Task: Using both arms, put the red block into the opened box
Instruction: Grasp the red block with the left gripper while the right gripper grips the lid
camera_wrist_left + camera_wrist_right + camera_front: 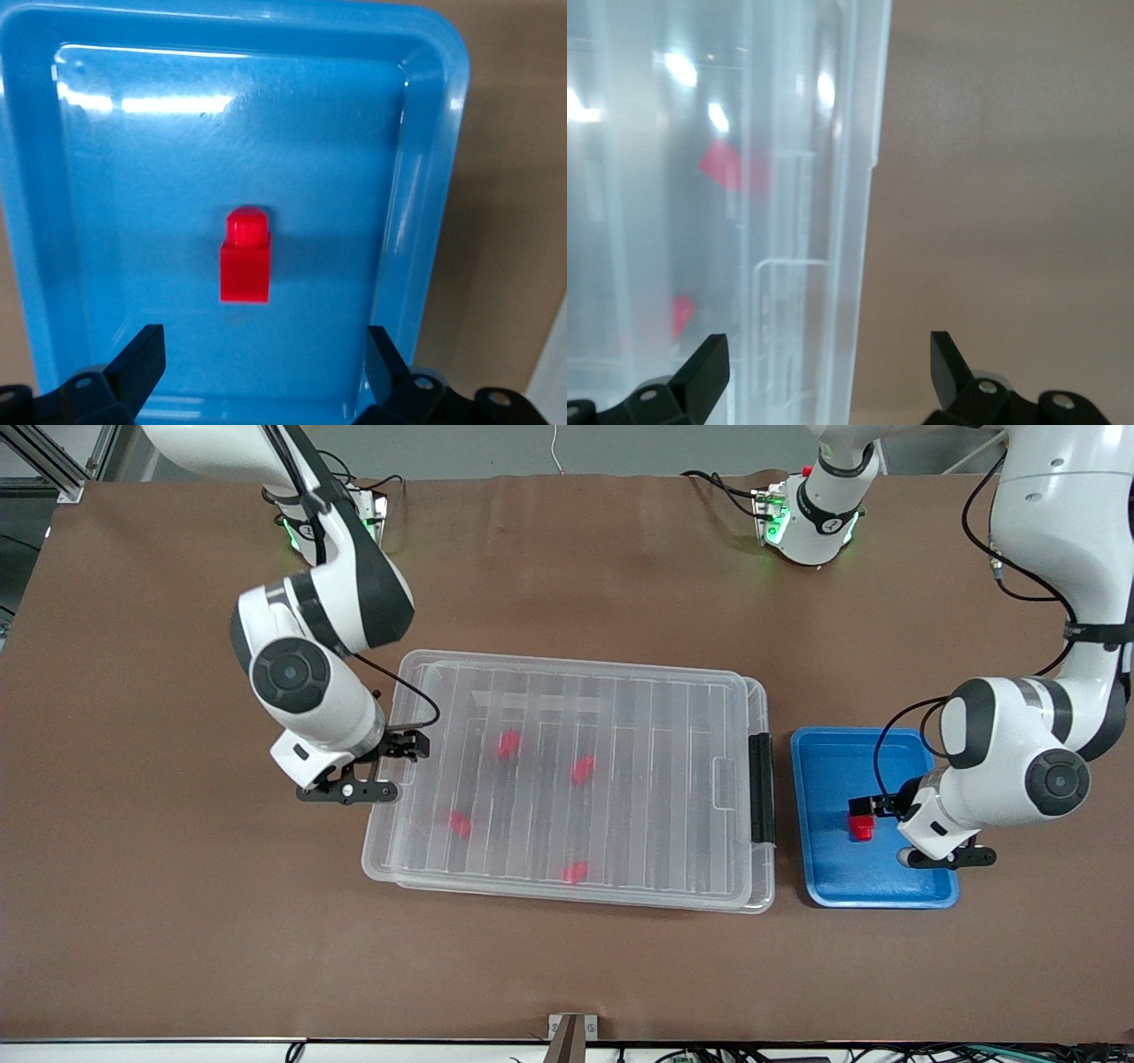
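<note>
The red block (861,828) (245,257) lies on the floor of a blue tray (833,868) (425,177). My left gripper (882,832) (263,354) hangs low over the tray, open, with the block just ahead of its fingertips and apart from them. The box (567,779) (744,221) is a clear bin with its ribbed lid lying on it and a black latch (761,788) at the end toward the tray. My right gripper (397,766) (828,354) is open over the box's end rim toward the right arm's end; that rim runs between its fingers.
Several red pieces (582,769) show blurred through the lid inside the box. The blue tray stands beside the box toward the left arm's end. Brown table surface (177,912) surrounds both.
</note>
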You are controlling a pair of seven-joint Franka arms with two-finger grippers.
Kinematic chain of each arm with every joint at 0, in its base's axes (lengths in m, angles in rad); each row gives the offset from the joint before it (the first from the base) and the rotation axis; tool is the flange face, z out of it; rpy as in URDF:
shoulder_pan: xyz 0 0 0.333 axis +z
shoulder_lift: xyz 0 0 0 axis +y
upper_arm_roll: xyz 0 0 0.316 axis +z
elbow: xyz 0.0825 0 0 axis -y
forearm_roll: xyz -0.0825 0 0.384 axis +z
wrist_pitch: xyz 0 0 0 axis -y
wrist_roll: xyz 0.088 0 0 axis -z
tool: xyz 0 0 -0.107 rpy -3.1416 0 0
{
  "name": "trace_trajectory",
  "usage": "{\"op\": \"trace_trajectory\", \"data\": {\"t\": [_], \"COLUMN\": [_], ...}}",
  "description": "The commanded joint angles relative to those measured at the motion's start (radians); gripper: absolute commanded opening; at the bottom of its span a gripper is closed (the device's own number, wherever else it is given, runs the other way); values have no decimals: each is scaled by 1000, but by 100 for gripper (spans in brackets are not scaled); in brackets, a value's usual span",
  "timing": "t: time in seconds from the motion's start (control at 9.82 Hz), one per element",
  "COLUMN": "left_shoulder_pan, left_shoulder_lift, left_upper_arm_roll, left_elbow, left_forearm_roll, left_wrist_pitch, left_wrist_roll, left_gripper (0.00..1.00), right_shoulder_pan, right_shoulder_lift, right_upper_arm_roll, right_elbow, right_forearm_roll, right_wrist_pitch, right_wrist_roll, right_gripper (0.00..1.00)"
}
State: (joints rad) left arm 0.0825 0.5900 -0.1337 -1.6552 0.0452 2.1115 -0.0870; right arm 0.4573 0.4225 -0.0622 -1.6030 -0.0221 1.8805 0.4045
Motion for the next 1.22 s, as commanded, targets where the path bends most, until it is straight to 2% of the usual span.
{"op": "trace_trajectory", "data": {"t": [0.0, 0.31, 0.41, 0.51, 0.71, 0.81, 0.92, 1.12], "left_shoulder_pan": [8, 14, 17, 23, 54, 53, 57, 49], "left_shoulder_lift": [120, 171, 174, 174, 172, 168, 163, 130], "left_upper_arm_roll": [-4, -1, -1, -1, -3, -3, -4, -12], "left_elbow": [20, 26, 25, 19, 17, 17, 18, 25], "left_forearm_roll": [22, 28, 41, 42, 44, 44, 44, 44], "left_wrist_pitch": [105, 147, 147, 145, 137, 131, 130, 95], "left_wrist_roll": [-7, -5, -7, -5, 15, 19, 21, 16], "left_gripper": [100, 100, 96, 80, 31, 13, 0, 0], "right_shoulder_pan": [14, 14, 1, -9, -11, -16, -29, -80], "right_shoulder_lift": [-53, -54, -57, -64, -65, -67, -70, -80], "right_upper_arm_roll": [1, 1, -1, -1, -1, -2, -4, -5], "right_elbow": [-118, -152, -153, -153, -153, -153, -153, -153], "right_forearm_roll": [-28, -82, -94, -101, -101, -101, -101, -102], "right_wrist_pitch": [69, 71, 63, 60, 58, 43, 40, 20], "right_wrist_roll": [3, 2, -10, -24, -33, -41, -67, -131], "right_gripper": [100, 100, 100, 100, 100, 100, 100, 100]}}
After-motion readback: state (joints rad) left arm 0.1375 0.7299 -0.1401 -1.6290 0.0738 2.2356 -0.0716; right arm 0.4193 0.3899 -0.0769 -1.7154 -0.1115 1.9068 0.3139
